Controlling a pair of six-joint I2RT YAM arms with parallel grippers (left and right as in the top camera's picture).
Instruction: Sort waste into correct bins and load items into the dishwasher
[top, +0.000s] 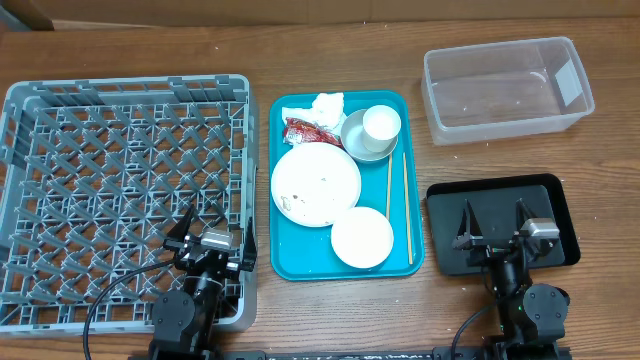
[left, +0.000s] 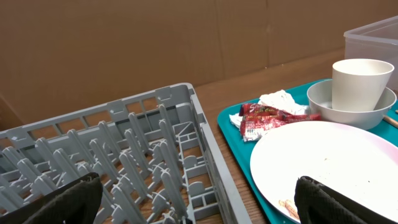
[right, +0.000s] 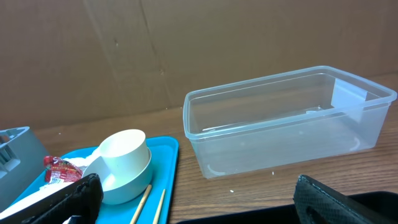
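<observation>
Wood table (top: 300, 50), brown cardboard backdrop (left: 124, 50). Both arms are parked at the near edge and nothing is held. left gripper (top: 213, 222) hangs over the near right corner of the grey dish rack (top: 130, 88), fingers spread wide. right gripper (top: 493, 222) hangs over the black tray (top: 500, 188), also spread wide. All task items sit on the teal tray (top: 283, 262) between rack and bins. napkin (top: 327, 105) is at its far edge, with the red wrapper (top: 303, 131) just beside it and close to the plate (top: 316, 184) rim; can't tell if they touch. Food scraps (top: 290, 203) are on the plate's near left part. White cup (top: 381, 124) stands inside the grey bowl (top: 352, 140). small bowl (top: 362, 238) is at the near end, and the chopsticks (top: 408, 210) lie flat along the right rim. clear tub (top: 500, 125) is at far right, apparently empty, as is the rack. My read is that sorting hasn't started. Risks:
1. Racking the plate first would drop scraps through the lattice.
2. Lifting the bowl with the cup in it could tip the cup out.
3. Pinching the wrapper could drag the napkin along or nudge the plate.
4. Chopsticks are thin, flat and tight to the rim, so a slip or a one-stick grab is likely.
5. Both arms reaching the centre tray together could clash.
6. Left fingers are near the rack wall, so a low sideways move could snag.
</observation>
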